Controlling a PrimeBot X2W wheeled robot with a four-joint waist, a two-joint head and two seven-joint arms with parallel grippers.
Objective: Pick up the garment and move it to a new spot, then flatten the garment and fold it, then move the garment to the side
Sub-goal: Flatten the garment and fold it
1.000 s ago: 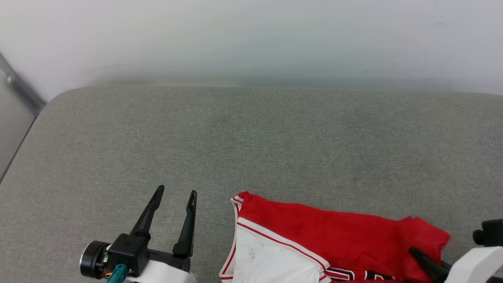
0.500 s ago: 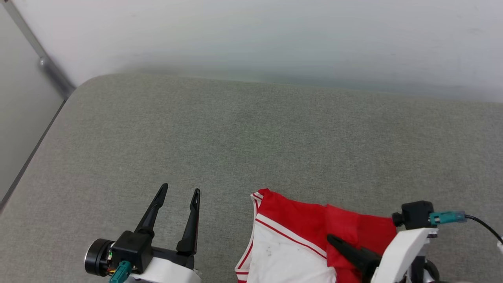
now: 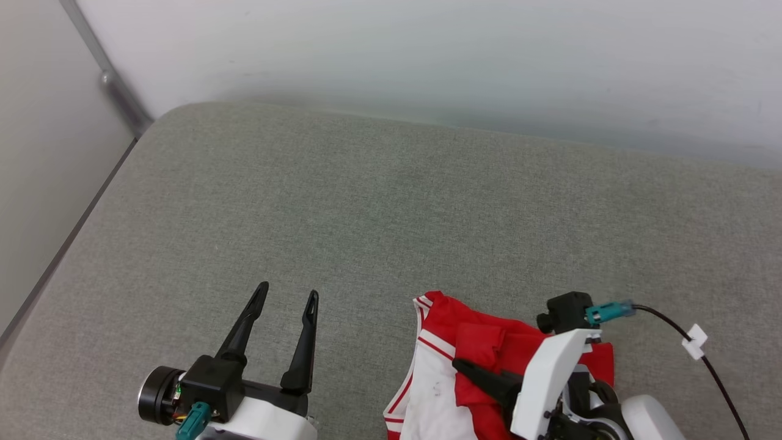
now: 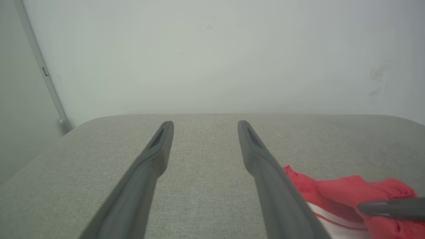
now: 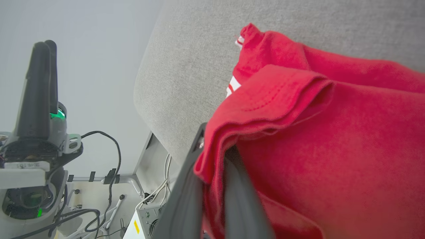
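Observation:
The garment (image 3: 482, 339) is red with a white part (image 3: 427, 397) and striped trim. It lies bunched on the grey cushion at the bottom right of the head view. My right gripper (image 3: 461, 365) is shut on a folded red edge of it. In the right wrist view the fabric (image 5: 315, 139) drapes over both fingers of that gripper (image 5: 215, 142). Left of the garment and apart from it, my left gripper (image 3: 287, 293) hovers open above the cushion. The left wrist view shows this gripper (image 4: 205, 124) with nothing between its fingers, and the garment (image 4: 335, 191) at the lower right.
The grey cushion (image 3: 391, 214) stretches wide to a pale wall (image 3: 427, 55) at the back. Its rounded left edge (image 3: 91, 208) drops off beside a wall panel. A black cable (image 3: 708, 366) trails from my right wrist. Cables and a box (image 5: 146, 215) sit on the floor below the cushion edge.
The head camera has turned, shifting the whole picture. My right gripper has pulled the red edge leftward over the garment, bunching it toward the white part. The left gripper stays open in place.

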